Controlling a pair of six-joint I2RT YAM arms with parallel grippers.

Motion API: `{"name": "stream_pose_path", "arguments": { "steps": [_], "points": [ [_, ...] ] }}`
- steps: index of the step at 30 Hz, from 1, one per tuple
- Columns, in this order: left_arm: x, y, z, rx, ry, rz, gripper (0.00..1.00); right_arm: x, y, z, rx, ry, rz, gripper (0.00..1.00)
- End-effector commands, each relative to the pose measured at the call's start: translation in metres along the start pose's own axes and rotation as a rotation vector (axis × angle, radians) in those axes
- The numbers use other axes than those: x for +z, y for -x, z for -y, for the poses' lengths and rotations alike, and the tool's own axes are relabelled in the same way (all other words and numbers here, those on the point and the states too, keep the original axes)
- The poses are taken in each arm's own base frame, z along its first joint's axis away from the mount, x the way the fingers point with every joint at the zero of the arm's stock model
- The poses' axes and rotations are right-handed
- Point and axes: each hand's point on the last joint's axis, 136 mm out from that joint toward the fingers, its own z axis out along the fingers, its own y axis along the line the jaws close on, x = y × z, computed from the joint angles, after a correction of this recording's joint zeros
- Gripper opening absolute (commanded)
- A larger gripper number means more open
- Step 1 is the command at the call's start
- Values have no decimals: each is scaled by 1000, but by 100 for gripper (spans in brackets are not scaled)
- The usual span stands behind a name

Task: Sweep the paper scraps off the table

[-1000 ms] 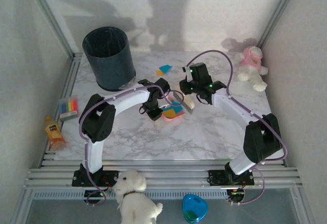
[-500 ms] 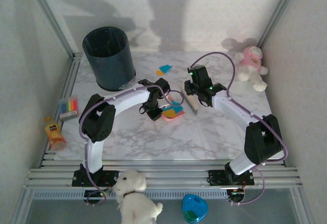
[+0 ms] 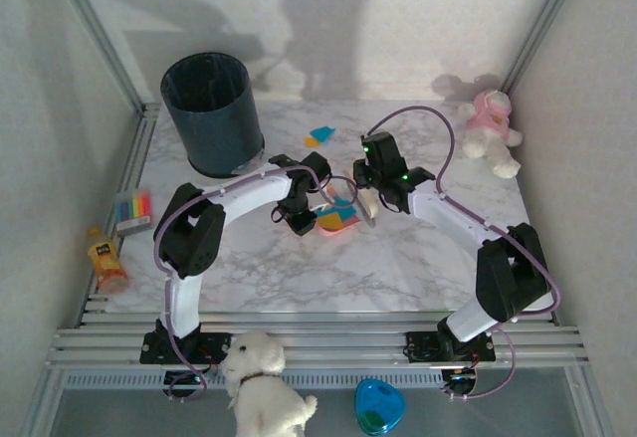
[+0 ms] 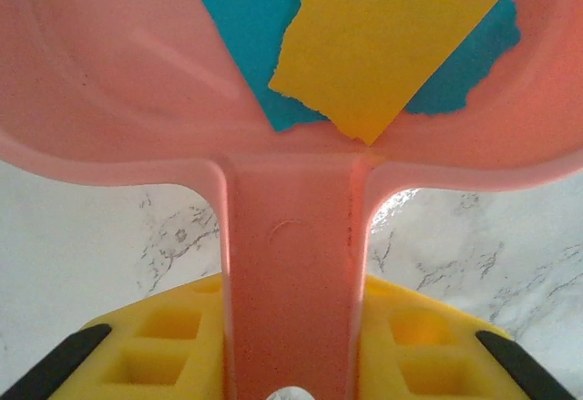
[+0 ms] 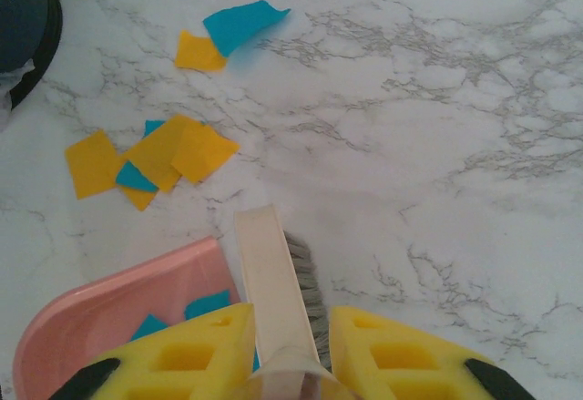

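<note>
My left gripper (image 4: 291, 350) (image 3: 305, 218) is shut on the handle (image 4: 291, 263) of a pink dustpan (image 4: 109, 99) (image 3: 336, 222) lying on the table (image 3: 398, 258). Orange-yellow (image 4: 392, 35) and teal (image 4: 241, 17) paper scraps lie in the pan. My right gripper (image 5: 287, 350) (image 3: 372, 188) is shut on a cream hand brush (image 5: 271, 282) (image 3: 368, 208), whose grey bristles (image 5: 308, 277) sit just right of the dustpan (image 5: 118, 309). More paper scraps lie loose on the marble: a cluster (image 5: 155, 158) ahead of the pan and a pair (image 5: 228, 34) (image 3: 320, 135) farther back.
A dark round bin (image 3: 212, 110) (image 5: 23, 17) stands at the back left. A pink plush (image 3: 490, 130) sits back right. A pack of coloured strips (image 3: 132, 208) and an orange bottle (image 3: 105, 261) lie off the left edge. A white plush dog (image 3: 261, 382) is by the arm bases.
My right wrist has turned and shifted slightly, tilting the brush a little beside the dustpan's right rim. The left arm and dustpan have stayed put.
</note>
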Motion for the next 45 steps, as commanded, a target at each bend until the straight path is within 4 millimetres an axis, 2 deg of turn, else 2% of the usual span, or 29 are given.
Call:
{"name": "stream_pose_path", "arguments": {
  "steps": [1,12,21,24,31,38,45],
  "points": [
    [-2,-9,-2,-20,-5,-34,0,0,-9,-8,36,27,-16,0],
    [-3,-8,-2,-19,-4,-30,0,-6,-4,-32,43,163,-13,0],
    [-6,-8,-2,-18,-8,-23,0,-13,2,-34,49,180,16,0],
    [-6,-7,-2,-17,-5,-20,0,-15,4,-26,56,135,25,0],
    [-7,-7,-3,-17,4,-14,0,-26,8,9,86,-40,69,0],
    [-15,-1,-6,-18,16,23,0,-38,13,20,108,-42,111,0],
    [-34,11,-11,-27,23,113,0,-52,14,47,134,-104,134,0]
  ]
}}
